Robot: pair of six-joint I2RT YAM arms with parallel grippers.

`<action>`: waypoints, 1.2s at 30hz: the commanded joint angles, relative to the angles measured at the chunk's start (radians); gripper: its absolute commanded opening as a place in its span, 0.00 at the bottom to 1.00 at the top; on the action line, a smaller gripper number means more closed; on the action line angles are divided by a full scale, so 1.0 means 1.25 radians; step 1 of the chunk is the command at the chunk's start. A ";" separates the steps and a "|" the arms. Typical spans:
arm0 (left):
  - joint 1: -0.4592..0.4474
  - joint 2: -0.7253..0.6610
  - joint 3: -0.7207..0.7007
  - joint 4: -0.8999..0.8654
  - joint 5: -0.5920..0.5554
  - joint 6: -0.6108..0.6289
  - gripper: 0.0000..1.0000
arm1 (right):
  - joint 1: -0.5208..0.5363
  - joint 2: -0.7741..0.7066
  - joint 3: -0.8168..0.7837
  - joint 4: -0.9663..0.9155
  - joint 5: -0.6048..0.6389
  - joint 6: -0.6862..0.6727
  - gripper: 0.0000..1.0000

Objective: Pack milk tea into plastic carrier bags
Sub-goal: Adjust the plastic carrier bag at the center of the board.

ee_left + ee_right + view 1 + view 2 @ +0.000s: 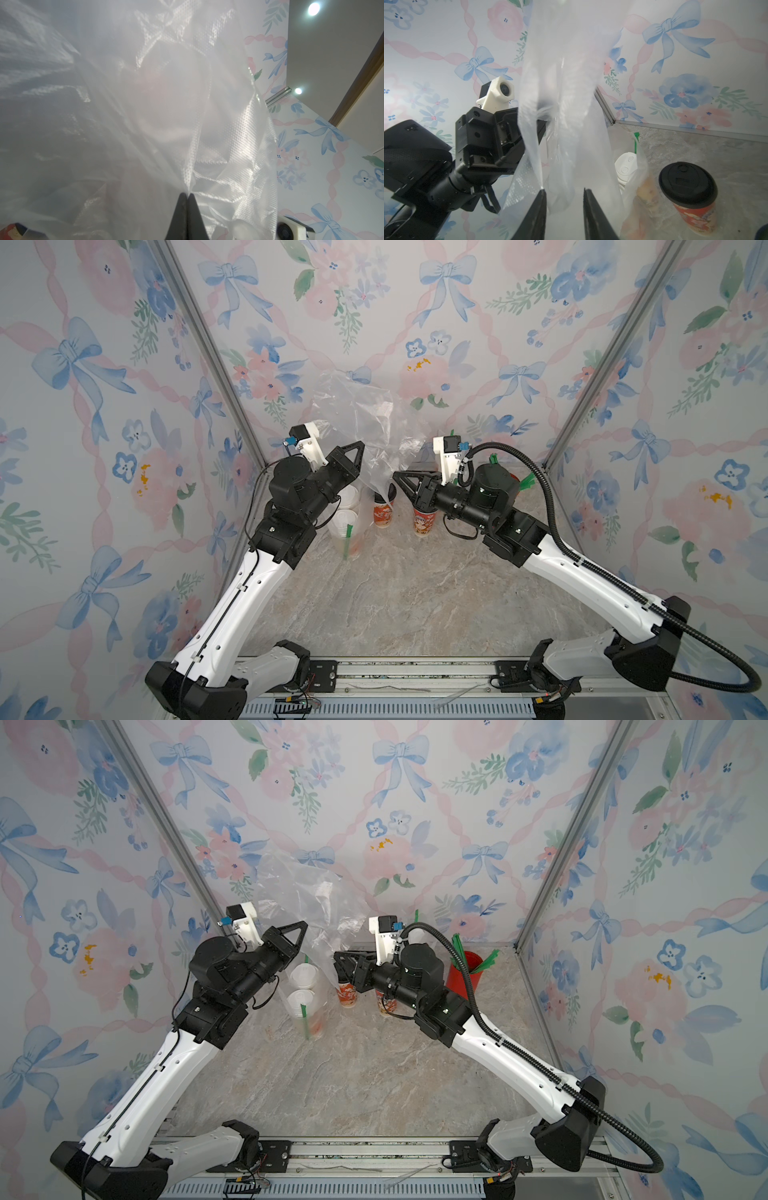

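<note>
- one carrier bag (636,193) stands on the table (395,593) by the left arm with two white-lidded cups (345,519) inside and green straws poking up; that pair looks packed.
- a black-lidded cup (383,510) and a second printed cup (424,522) stand loose on the table, unbagged; the second one's lid is hidden under the right arm.
- a red cup with green straws in it also stands at the back right, so at least one pair is left to pack, by my reading.
- a raised empty bag (353,414) hangs in the air above the loose cups, between the two arms.
- the left gripper (188,195) has its jaws closed tight, pinching the film of the raised bag at its edge.
- the right gripper (563,192) has its jaws partly apart; a fold of the same bag hangs in the gap, brushing one fingertip, not pinched as far as i can see.
- judged step: getting a second hold to spread the bag's mouth.
</note>
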State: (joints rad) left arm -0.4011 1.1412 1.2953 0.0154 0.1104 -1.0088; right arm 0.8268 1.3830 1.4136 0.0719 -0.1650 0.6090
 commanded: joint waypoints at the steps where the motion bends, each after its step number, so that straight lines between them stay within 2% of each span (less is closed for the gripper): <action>1: -0.006 -0.016 -0.017 0.027 -0.015 -0.014 0.00 | 0.007 0.010 0.026 0.068 -0.041 0.041 0.37; 6: -0.006 -0.014 -0.021 0.038 -0.013 -0.017 0.00 | 0.006 0.025 0.032 0.087 -0.048 0.061 0.34; 12: -0.007 -0.011 -0.023 0.038 -0.013 -0.017 0.00 | 0.007 0.017 0.045 0.033 -0.021 0.050 0.09; 14: -0.007 -0.004 -0.014 0.025 -0.004 -0.002 0.00 | 0.005 0.004 0.046 0.008 -0.006 0.036 0.03; 15: -0.008 0.002 -0.004 0.010 0.002 0.010 0.07 | 0.004 -0.004 0.051 -0.009 -0.001 0.028 0.00; 19: -0.009 0.025 0.043 -0.069 0.061 0.097 0.33 | -0.003 -0.054 0.061 -0.109 0.034 -0.019 0.00; 22: -0.009 0.028 0.064 -0.137 0.102 0.169 0.48 | -0.015 -0.095 0.065 -0.193 0.039 -0.030 0.00; 24: -0.011 0.024 0.071 -0.176 0.126 0.208 0.53 | -0.018 -0.122 0.073 -0.255 0.041 -0.037 0.00; 26: -0.010 0.015 0.069 -0.207 0.152 0.237 0.57 | -0.020 -0.145 0.082 -0.316 0.039 -0.044 0.00; 30: -0.011 -0.005 0.069 -0.258 0.204 0.277 0.58 | -0.019 -0.174 0.116 -0.462 0.020 -0.048 0.00; 36: -0.021 -0.027 0.047 -0.275 0.292 0.282 0.60 | -0.020 -0.194 0.134 -0.594 -0.010 -0.038 0.00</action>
State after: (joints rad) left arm -0.4145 1.1332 1.3640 -0.3054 0.3870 -0.6979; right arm 0.8108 1.1427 1.5681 -0.5217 -0.1490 0.5678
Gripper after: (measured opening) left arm 0.594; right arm 0.049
